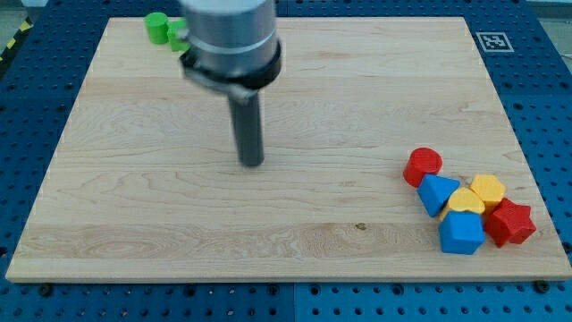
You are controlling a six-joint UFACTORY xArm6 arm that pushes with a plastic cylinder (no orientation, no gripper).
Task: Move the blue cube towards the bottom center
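Observation:
The blue cube [461, 233] lies near the view's bottom right corner of the wooden board [161, 224], in a tight cluster. Touching it are a yellow heart-shaped block [466, 200] above it and a red star-shaped block [510, 223] to its right. A blue triangular block [437, 191], a yellow hexagonal block [488, 189] and a red cylinder [422, 165] complete the cluster. My tip [253, 163] rests on the board left of centre, far to the left of the blue cube and touching no block.
Two green blocks [164, 29] sit at the view's top left edge of the board, partly hidden behind the arm's grey body [231, 36]. A fiducial marker [493, 41] lies on the blue perforated table beyond the top right corner.

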